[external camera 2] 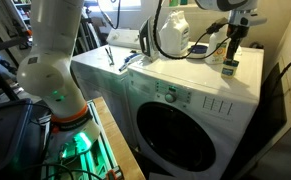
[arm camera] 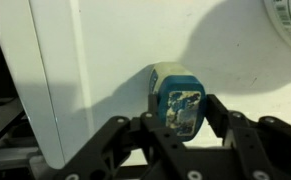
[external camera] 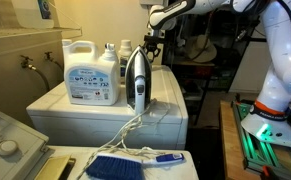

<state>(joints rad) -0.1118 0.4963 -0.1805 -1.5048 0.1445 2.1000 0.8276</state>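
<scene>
My gripper (arm camera: 178, 125) has its two black fingers pressed against either side of a small bottle with a blue label (arm camera: 180, 100). The bottle stands on the white washing machine's top (arm camera: 105, 60), near its right edge. In both exterior views the gripper (external camera: 150, 45) (external camera 2: 232, 52) reaches straight down from above onto the bottle (external camera 2: 231, 68). The bottle's base rests on the washer top (external camera 2: 185, 75).
A large white detergent jug (external camera: 92, 72) (external camera 2: 175, 35) and an upright iron (external camera: 136, 80) with its cord stand on the washer (external camera: 170, 95). Other bottles stand behind the jug. A blue brush (external camera: 115, 165) lies in the foreground. A wall is behind the bottle.
</scene>
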